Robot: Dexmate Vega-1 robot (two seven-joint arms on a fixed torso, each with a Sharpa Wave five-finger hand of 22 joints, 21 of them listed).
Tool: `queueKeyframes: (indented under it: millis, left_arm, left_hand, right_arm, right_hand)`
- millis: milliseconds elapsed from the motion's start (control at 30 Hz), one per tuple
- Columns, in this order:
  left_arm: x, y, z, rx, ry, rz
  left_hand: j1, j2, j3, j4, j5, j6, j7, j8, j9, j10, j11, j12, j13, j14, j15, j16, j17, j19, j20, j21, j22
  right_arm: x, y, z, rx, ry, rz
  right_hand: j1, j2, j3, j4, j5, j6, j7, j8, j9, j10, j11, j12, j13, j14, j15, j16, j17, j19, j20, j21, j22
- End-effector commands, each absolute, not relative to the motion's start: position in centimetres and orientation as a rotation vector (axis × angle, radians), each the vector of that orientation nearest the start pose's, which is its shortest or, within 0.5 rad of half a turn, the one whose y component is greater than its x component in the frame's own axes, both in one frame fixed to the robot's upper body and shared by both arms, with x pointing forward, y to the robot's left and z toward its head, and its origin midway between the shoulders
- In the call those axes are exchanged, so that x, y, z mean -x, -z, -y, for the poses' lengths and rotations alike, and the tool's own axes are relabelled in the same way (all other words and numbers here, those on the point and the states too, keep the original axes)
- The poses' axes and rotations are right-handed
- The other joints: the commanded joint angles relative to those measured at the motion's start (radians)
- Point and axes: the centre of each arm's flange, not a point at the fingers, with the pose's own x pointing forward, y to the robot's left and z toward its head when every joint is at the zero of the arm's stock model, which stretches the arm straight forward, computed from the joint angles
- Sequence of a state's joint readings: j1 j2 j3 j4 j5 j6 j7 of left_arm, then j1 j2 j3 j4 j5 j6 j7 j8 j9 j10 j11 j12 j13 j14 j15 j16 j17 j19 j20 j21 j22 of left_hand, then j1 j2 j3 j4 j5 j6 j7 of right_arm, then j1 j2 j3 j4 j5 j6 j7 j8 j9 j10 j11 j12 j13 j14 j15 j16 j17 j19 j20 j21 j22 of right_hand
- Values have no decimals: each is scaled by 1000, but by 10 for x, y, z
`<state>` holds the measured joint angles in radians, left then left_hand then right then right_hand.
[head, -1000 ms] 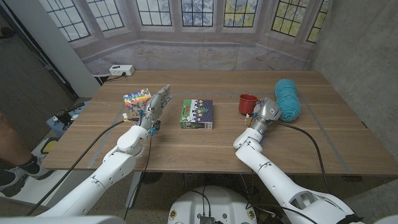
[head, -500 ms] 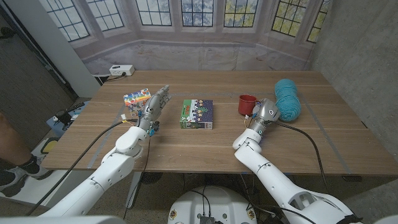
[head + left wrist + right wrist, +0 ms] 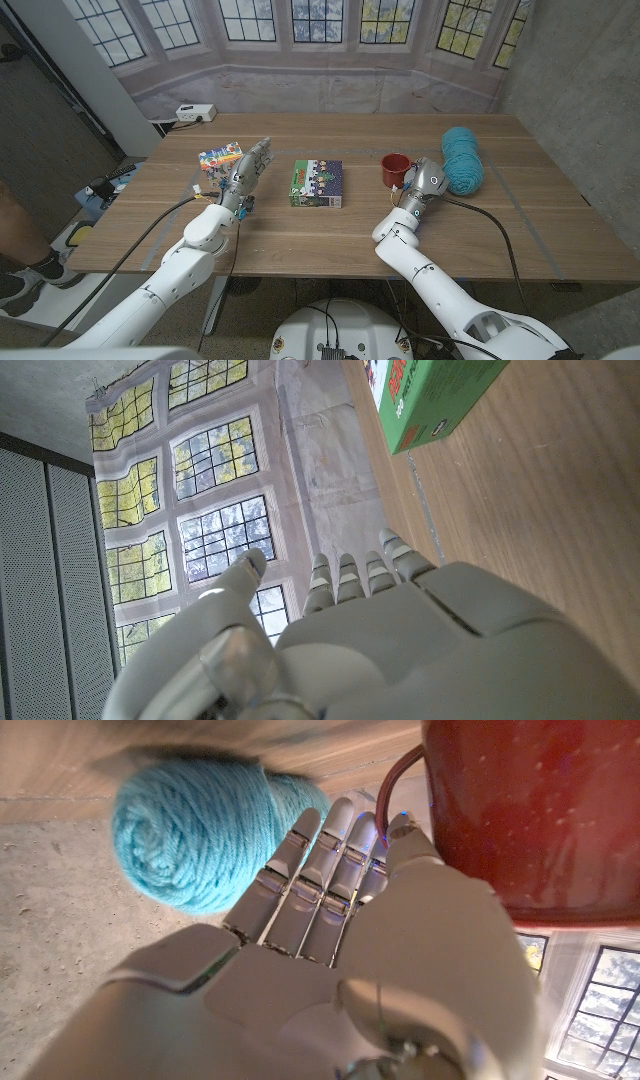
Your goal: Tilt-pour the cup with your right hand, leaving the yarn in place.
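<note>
A red cup (image 3: 395, 168) stands upright on the wooden table (image 3: 330, 225), right of middle. In the right wrist view the cup (image 3: 520, 810) is close, its handle (image 3: 393, 782) turned toward my fingers. My right hand (image 3: 428, 181) stands between the cup and the teal yarn ball (image 3: 462, 158), fingers straight and pinching the cup's handle with the thumb. Its fingertips (image 3: 398, 825) are on the handle, and the yarn (image 3: 195, 840) lies on the other side of the hand (image 3: 330, 930). My left hand (image 3: 249, 170) is raised at the left, fingers straight and empty.
A green box (image 3: 317, 183) lies at the table's middle, also near my left hand (image 3: 400, 640) as the box (image 3: 440, 400). A colourful box (image 3: 222, 159) sits behind the left hand. A white power strip (image 3: 195, 112) lies at the back left corner.
My right hand has edged left holding the cup's handle, and the cup has shifted slightly left with it. The yarn and my left hand have stayed put.
</note>
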<state>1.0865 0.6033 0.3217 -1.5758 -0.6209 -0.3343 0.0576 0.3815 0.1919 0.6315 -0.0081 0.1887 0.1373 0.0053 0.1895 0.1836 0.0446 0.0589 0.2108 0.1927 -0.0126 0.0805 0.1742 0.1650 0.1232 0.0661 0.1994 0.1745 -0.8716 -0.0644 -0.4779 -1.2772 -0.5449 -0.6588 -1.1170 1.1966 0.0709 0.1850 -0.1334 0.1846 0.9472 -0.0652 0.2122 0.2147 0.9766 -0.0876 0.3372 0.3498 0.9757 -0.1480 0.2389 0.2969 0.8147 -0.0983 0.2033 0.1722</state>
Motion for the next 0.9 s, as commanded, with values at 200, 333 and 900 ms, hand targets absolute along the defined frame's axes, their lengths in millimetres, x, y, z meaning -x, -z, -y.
queueKeyframes:
  millis: [200,333,900]
  left_arm:
    - [-589,69,-284,24,222,628]
    - [-589,69,-284,25,225,629]
    - [-591,75,-286,40,222,618]
  left_hand:
    - [15,-1,2,4,7,-10,-5,-6,4,-2,1,0,3,-3,2,5,5,3,5,-1,2]
    - [15,-1,2,5,7,-12,-4,-6,4,-1,1,0,3,-4,1,5,5,2,5,-1,2]
    - [16,-1,2,6,7,-13,-3,-5,4,-4,0,-1,3,-4,2,5,5,2,5,-1,2]
  right_arm:
    - [-609,97,187,846,1024,353]
    - [-608,100,187,851,1012,345]
    - [-605,109,184,879,975,328]
  right_hand:
    - [-34,-20,9,-3,5,-89,14,-23,-4,-92,29,-60,-19,-52,-33,-31,-9,-19,11,-8,2]
    - [-43,-30,10,-4,7,-110,19,-24,-6,-122,33,-80,-26,-68,-25,-38,-13,-25,16,-9,2]
    - [-56,-39,19,-8,13,-155,22,-25,-7,-155,47,-107,-39,-112,-10,-48,-19,-48,28,-14,1]
